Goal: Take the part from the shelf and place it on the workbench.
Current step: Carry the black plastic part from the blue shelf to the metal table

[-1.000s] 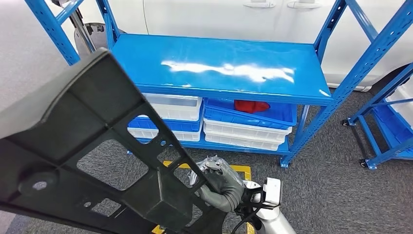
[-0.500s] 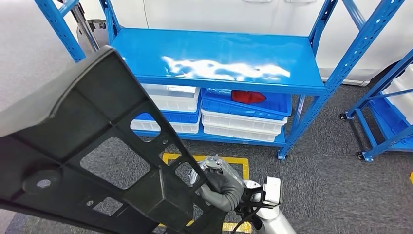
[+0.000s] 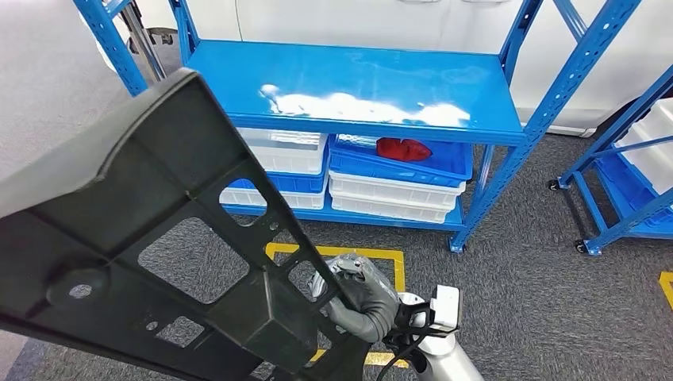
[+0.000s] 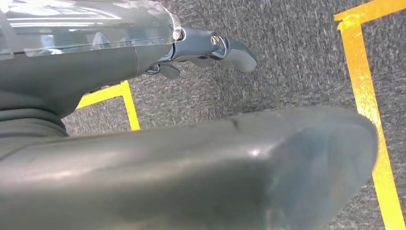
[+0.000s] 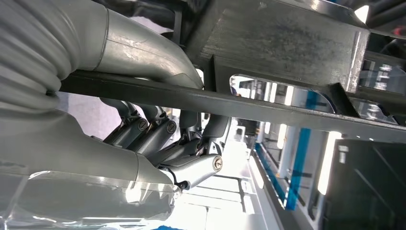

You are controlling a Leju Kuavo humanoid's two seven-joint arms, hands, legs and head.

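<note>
So the part (image 3: 151,238) is off the shelf (image 3: 357,79) and up in the air, a big black ribbed panel with cut-outs, filling the space in front of the shelf and well clear of its bare top deck. Left hand (image 4: 206,48): the wrist view has its fingers open over the floor, so it's empty. Right hand (image 3: 357,298) is wrapped around a rib at the part's near end, fingers curled through a cut-out, clamped on it. Under the shelf's top deck sit bins (image 3: 397,182), one with something red (image 3: 405,148) in it. I'd call it about halfway: pickup done, carry and set-down on the workbench left to do.
</note>
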